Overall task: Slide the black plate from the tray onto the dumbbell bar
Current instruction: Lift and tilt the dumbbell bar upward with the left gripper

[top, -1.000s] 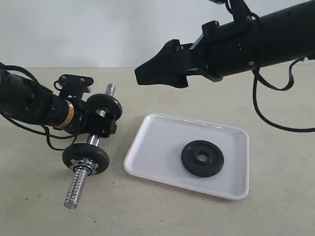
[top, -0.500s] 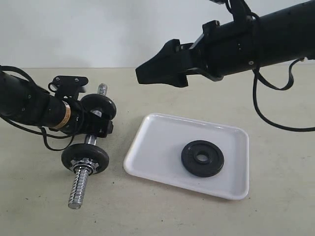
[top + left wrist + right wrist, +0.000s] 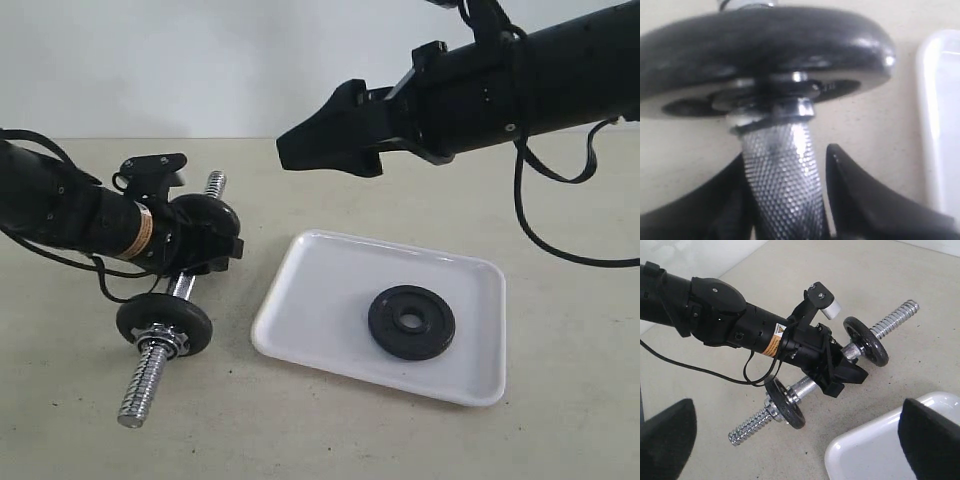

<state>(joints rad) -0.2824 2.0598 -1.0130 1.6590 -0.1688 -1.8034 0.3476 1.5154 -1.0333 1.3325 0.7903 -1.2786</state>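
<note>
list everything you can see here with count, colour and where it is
black plate: 1, matte black, lying flat in the tray, right of its middle
tray: 1, glossy white, on the table, centre of the exterior view
dumbbell bar: 1, chrome, left of the tray, one threaded end pointing toward the camera
discs on the bar: 2, black, one on each side of the grip
table: 1, beige, under everything
left gripper: 1, black, fingers closing around the bar's knurled middle
right gripper: 1, black, in the air above the tray's far side, fingers apart, holding nothing
</note>
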